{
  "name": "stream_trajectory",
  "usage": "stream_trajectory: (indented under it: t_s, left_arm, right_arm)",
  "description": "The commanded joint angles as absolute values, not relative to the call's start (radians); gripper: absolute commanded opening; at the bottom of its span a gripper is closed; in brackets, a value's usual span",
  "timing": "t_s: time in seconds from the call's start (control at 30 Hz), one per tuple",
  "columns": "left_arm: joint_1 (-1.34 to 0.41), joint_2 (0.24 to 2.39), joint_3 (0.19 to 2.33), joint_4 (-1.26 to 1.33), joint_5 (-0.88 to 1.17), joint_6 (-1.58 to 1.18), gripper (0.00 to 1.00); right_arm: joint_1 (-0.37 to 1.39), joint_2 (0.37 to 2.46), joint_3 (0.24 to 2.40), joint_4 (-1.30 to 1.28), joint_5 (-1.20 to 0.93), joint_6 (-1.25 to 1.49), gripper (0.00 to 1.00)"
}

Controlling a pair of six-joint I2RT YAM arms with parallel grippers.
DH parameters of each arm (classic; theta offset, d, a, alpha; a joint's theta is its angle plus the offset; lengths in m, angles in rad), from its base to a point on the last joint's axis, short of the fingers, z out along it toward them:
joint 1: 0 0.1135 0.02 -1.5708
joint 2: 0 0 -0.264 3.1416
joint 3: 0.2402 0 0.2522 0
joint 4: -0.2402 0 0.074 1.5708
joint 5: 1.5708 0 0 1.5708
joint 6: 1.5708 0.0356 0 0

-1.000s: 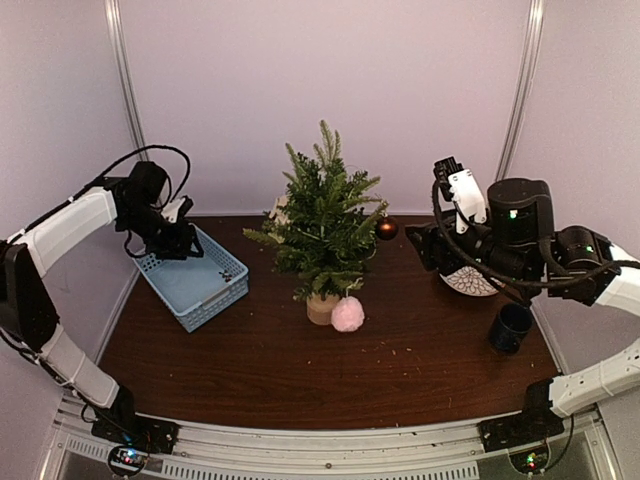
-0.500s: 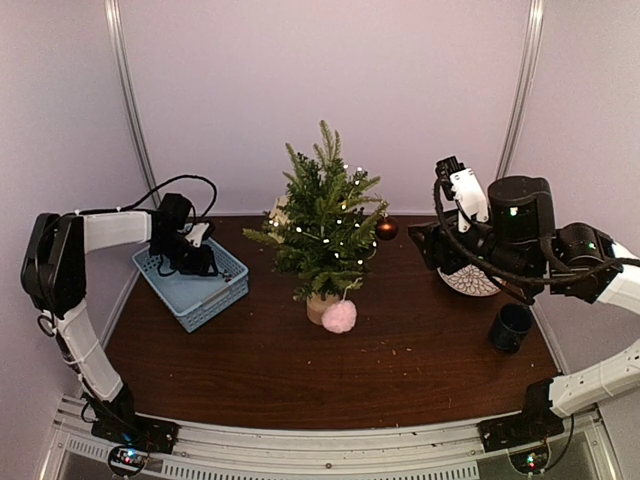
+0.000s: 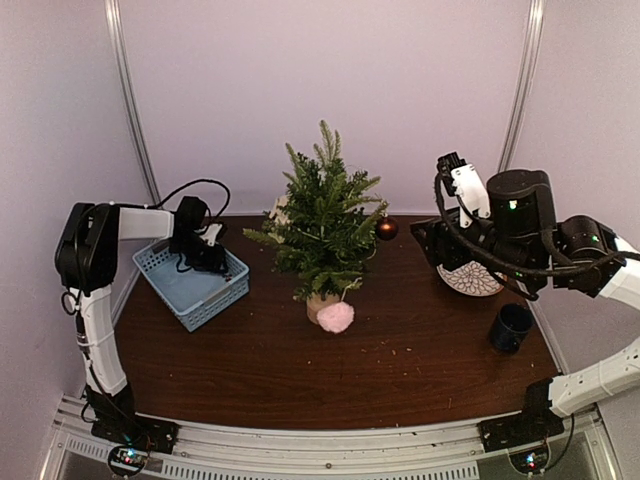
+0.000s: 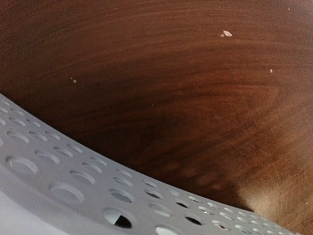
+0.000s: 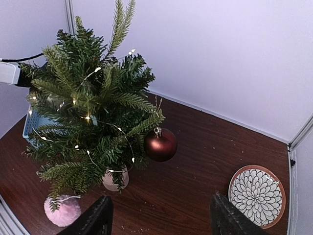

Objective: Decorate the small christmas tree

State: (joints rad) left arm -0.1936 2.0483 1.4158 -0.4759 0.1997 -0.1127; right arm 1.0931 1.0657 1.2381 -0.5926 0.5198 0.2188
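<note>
**Item: the small christmas tree** point(image 3: 322, 215). It stands upright on its pale round base, at the middle of the table point(image 3: 300, 380) and towards the back wall. A fine string of lights point(image 5: 88, 117) is wound through the branches.

**Changes since a second ago:**
- The left gripper point(image 3: 208, 256) has swung in from above the far end of the blue basket point(image 3: 186, 292). It now sits low inside the basket, at the corner nearest the tree.
- The pink pompom point(image 3: 335, 317) has shifted slightly along the front of the tree's base.
- The right arm is unchanged.

**Claws:**
- Left: cannot tell how far apart its fingers are. Its own camera shows only perforated basket wall and wood.
- Right gripper point(image 5: 161, 205): fingers spread wide with nothing between them, raised to the right of the tree.

**Around the tree:**
- A dark red ball point(image 3: 386, 228) hangs at a right-hand branch tip.
- A patterned plate point(image 3: 470, 281) lies further right, under the right arm.
- A dark cup point(image 3: 511, 327) stands nearer the front than the plate.

**Room:** bare wood in front of the tree reaches to the near edge.
</note>
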Motion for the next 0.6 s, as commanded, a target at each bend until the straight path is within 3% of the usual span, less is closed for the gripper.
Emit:
stream_trajectory:
  t_s: [0.0,0.17,0.4,0.57]
  left_arm:
    - [-0.204,2.097,1.504,-0.487,0.183,-0.096,0.3]
    - [-0.215,2.102,1.505,-0.544,0.181,-0.065,0.25]
    - [-0.221,2.075,1.45,-0.551,0.167,-0.086,0.29]
    - [-0.221,2.105,1.489,-0.575,0.138,-0.1,0.24]
  right_arm:
    - [1.089,1.071,1.274,-0.621,0.549,0.235,0.71]
    - [1.089,1.065,1.271,-0.63,0.566,0.24,0.71]
    - [1.089,1.063,1.257,-0.614,0.569,0.244,0.71]
    - [1.089,1.068,1.264,-0.614,0.564,0.238,0.71]
